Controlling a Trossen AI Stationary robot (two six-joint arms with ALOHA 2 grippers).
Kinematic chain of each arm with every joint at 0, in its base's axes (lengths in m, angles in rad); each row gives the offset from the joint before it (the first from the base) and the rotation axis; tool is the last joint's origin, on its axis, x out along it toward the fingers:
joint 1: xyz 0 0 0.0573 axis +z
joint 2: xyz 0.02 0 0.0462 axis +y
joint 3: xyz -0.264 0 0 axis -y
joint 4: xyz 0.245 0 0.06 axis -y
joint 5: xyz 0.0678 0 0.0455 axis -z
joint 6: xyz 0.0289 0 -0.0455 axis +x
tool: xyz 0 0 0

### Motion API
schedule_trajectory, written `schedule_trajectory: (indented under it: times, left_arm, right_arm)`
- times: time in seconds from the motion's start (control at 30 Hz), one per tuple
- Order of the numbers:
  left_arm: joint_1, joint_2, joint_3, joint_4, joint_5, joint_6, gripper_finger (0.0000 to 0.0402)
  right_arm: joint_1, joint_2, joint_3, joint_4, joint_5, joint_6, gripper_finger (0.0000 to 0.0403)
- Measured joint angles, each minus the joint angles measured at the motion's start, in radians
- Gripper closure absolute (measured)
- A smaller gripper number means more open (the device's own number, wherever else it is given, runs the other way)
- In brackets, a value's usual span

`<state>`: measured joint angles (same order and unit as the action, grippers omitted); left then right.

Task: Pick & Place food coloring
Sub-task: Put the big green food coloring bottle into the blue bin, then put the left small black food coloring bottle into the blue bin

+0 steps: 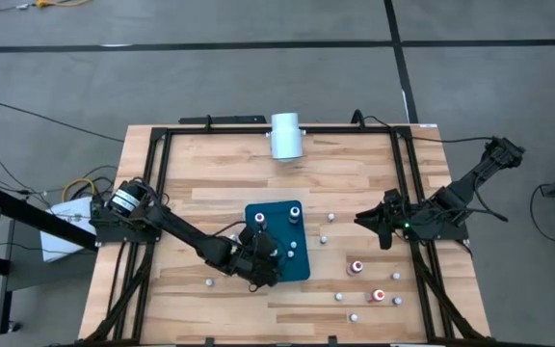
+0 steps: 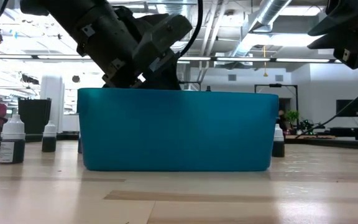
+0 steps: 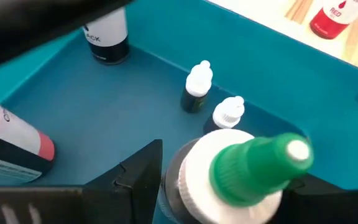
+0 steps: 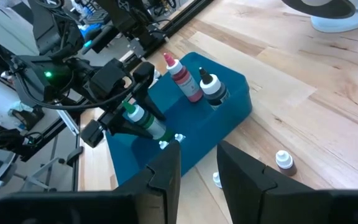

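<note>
Teal tray [image 1: 295, 268] crowded by left pincer [image 1: 266, 262], bottles [image 1: 379, 295] dot right boards, bare wood beside white cylinder [image 1: 286, 136]

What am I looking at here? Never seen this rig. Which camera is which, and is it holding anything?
Two dark robot arms work at a wooden table, each ending in a two-finger gripper. One picture looks straight down, one looks level from table height, and one comes from each arm's wrist.

The left gripper is over the teal tray, with a green-capped bottle of food coloring tilted between its fingers; the fingers look slightly apart, so I can't say it is gripped. In the tray stand a red-topped bottle, a black one and two small white-capped ones.

The right gripper waits at the table's right side, empty, fingers nearly closed. More small bottles lie scattered on the wood, and a white cylinder rests at the far edge.
</note>
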<state>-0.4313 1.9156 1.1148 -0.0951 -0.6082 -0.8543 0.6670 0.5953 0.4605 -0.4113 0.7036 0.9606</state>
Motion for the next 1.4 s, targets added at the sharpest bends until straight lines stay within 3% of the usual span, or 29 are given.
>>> schedule_trajectory:
  times: [0.63, 1.4]
  left_arm:
    - [-0.001, -0.039, 0.0, -0.005, -0.028, 0.023, 0.0218]
    - [-0.004, -0.262, 0.0, -0.021, -0.094, 0.141, 0.0218]
  right_arm:
    - [0.0, 0.0, 0.0, 0.001, 0.0, 0.007, 0.0308]
    - [0.0, 0.0, 0.0, 0.001, 0.0, 0.008, 0.0308]
